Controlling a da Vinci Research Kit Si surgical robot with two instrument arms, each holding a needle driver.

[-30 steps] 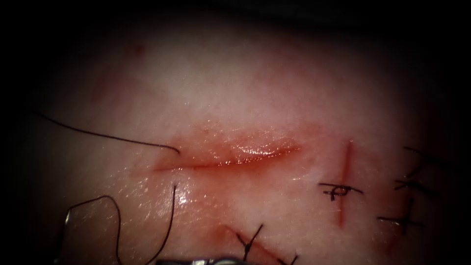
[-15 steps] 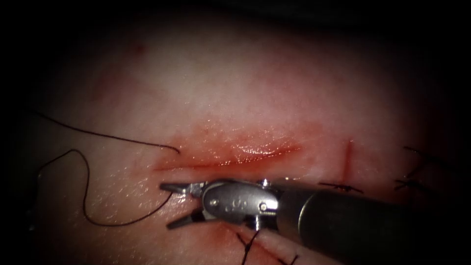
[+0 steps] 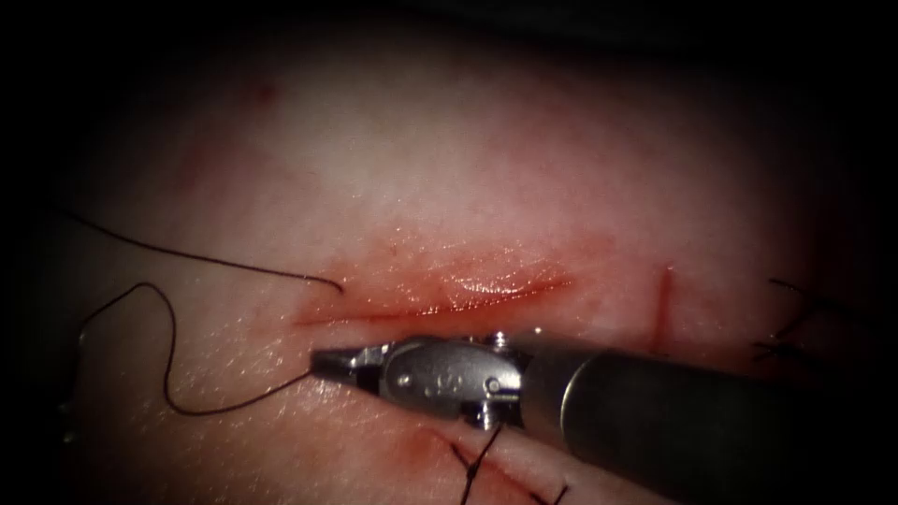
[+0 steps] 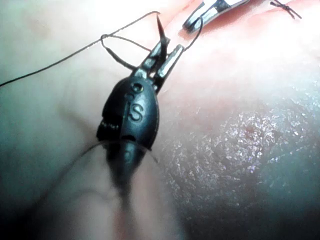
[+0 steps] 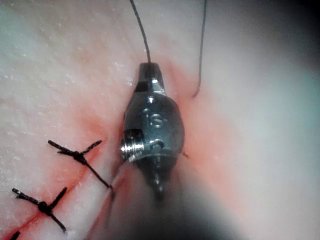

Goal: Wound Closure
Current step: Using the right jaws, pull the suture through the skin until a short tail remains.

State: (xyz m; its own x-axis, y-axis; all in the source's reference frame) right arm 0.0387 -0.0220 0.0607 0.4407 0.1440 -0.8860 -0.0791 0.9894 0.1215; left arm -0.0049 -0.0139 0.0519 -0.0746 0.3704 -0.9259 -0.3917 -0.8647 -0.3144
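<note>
Endoscope view, right tool jaws clamping thread (below cut)

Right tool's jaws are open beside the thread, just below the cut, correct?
Not quite. The right tool has its jaws shut on the thread, not open beside it, just below the cut; the endoscope view shows this.

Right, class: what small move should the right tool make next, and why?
Probably a gentle pull on the thread. The right tool has its fingers closed on it just below the cut, and the thread lies in a slack loop on the tissue to the left. What the left tool holds I cannot tell.
</note>
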